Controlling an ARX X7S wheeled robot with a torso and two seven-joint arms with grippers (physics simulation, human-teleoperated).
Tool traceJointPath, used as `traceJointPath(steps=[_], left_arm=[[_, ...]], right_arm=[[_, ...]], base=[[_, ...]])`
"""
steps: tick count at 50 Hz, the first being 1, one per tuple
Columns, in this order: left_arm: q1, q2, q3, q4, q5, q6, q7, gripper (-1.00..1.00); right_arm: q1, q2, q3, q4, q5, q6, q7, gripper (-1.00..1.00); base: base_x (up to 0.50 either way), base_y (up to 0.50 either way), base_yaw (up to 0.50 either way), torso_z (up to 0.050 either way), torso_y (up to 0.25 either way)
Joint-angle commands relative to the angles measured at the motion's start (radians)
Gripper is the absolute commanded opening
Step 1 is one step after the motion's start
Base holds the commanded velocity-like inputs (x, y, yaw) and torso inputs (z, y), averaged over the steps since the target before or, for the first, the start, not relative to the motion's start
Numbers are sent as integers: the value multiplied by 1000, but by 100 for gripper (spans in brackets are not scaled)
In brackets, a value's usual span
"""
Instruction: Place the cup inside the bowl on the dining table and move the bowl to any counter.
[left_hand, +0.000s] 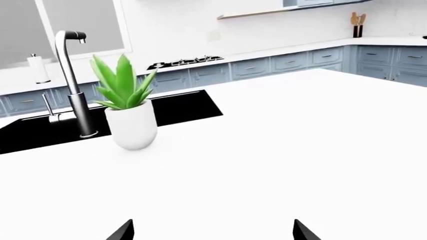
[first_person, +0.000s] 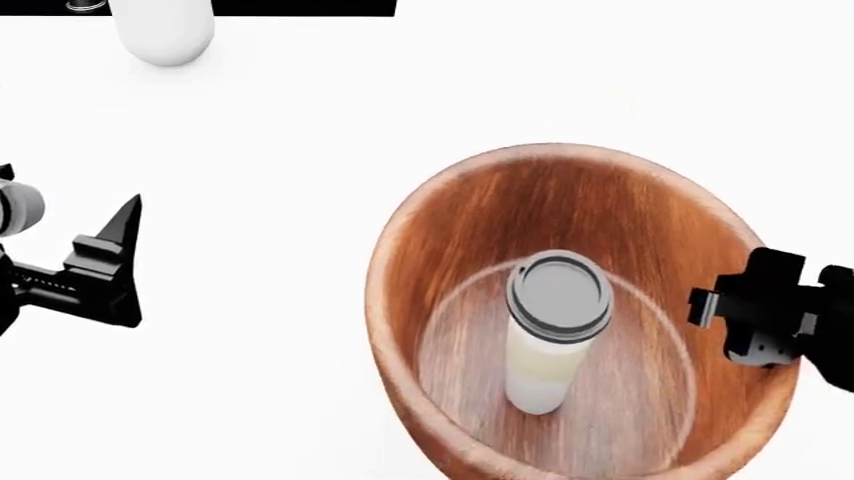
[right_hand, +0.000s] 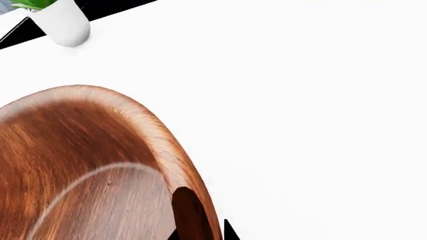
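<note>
resting upright inside the bowl (first_person: 581, 320), the cup (first_person: 554, 330) has a grey lid in the head view; the left gripper (first_person: 114, 265) hangs spread apart and empty over the white surface. the right wrist view shows the right gripper (right_hand: 200, 227) pinching the bowl's rim. the left wrist view shows a potted plant (left_hand: 130, 107). a hasty lift could tip the cup.

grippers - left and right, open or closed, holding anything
Left gripper: open, holding nothing, hovering over the white surface apart from the bowl.
Right gripper: shut on the bowl's rim, one finger inside the wall, one outside.
</note>
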Motion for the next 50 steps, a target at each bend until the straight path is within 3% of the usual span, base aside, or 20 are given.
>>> traceJointPath(steps=[1,10,22,50], left_arm=[[9,1,-6,-9,3,9,5,100],[5,4,2,-6,3,4,-4,100],[5,1,5,-3,-1,4,-6,100],[3,-3,9,-4,-11,6,-9,100]], right_arm=[[41,33,56,-14,43,-21,-3,-100],[10,56,74,-21,36,-41,-13,-100],[-5,78,90,-24,51,-58,21,-100],[-81,112,135,-61,9,-125,-18,-100]], base=[[0,0,0,0,0],[0,0,0,0,0],[-394,-148,0,0,1],[-281,-478,0,0,0]])
